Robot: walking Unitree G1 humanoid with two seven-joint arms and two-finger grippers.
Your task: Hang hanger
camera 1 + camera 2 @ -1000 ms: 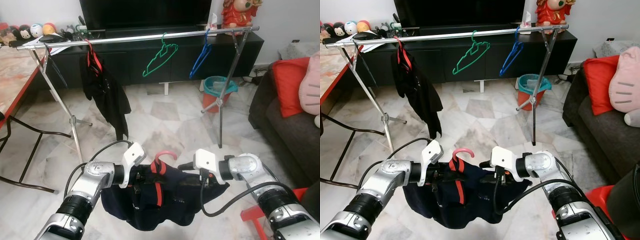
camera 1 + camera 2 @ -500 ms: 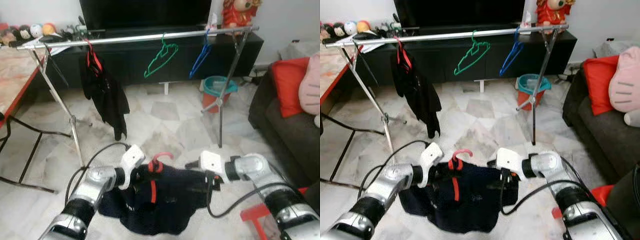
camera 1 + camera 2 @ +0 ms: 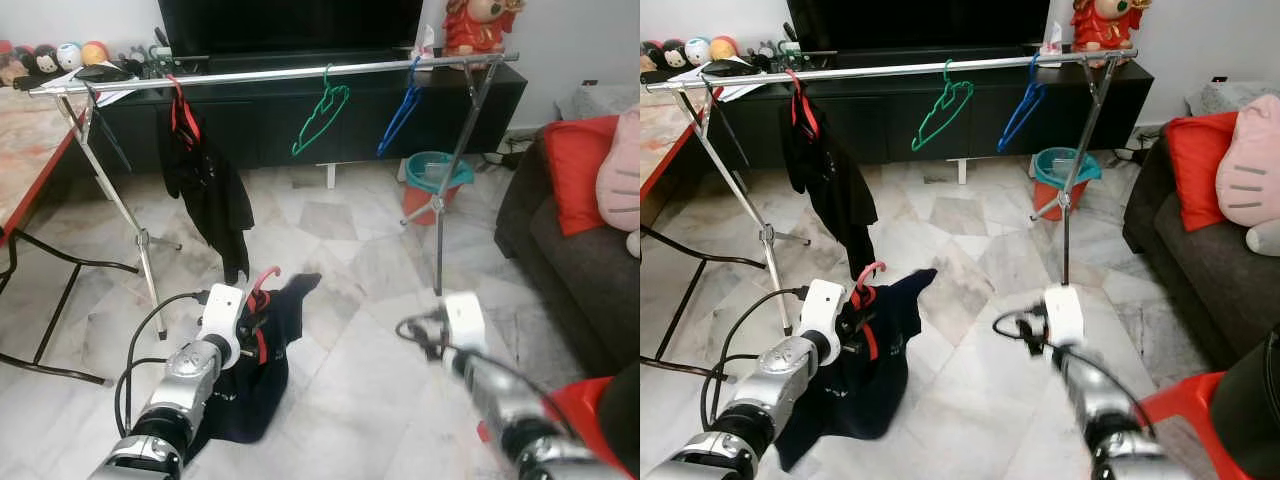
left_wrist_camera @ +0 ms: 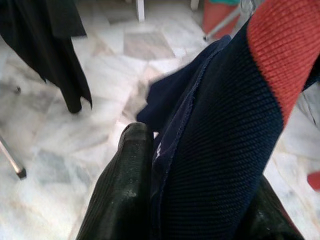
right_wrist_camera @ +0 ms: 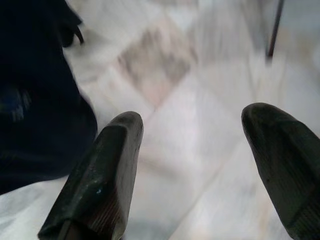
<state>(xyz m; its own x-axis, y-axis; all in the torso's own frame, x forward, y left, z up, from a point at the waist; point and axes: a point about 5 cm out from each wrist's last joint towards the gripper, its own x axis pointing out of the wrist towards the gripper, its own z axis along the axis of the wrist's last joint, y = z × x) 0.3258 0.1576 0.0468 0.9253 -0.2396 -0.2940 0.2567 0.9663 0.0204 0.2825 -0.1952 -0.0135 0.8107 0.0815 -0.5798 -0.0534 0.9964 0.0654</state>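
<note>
A navy garment (image 3: 250, 385) with red trim hangs on a red hanger whose hook (image 3: 263, 280) sticks up above my left gripper (image 3: 252, 322). That gripper is shut on the garment's collar, low over the floor in front of the clothes rail (image 3: 270, 74). In the left wrist view the navy cloth (image 4: 225, 145) and its red trim (image 4: 285, 55) lie against a black finger (image 4: 125, 185). My right gripper (image 5: 192, 117) is open over bare floor, apart from the garment (image 5: 30, 100), and appears blurred to the right (image 3: 420, 330).
The rail carries a black garment on a red hanger (image 3: 205, 185), a green hanger (image 3: 320, 112) and a blue hanger (image 3: 400, 105). Behind it stand a black TV cabinet (image 3: 260, 125) and a teal bucket (image 3: 435, 175). A table (image 3: 25, 150) is left, a couch (image 3: 585, 240) right.
My right gripper let go of the garment and pulled back to the right. The garment now hangs from the left gripper alone and has swung left, bunched beneath it.
</note>
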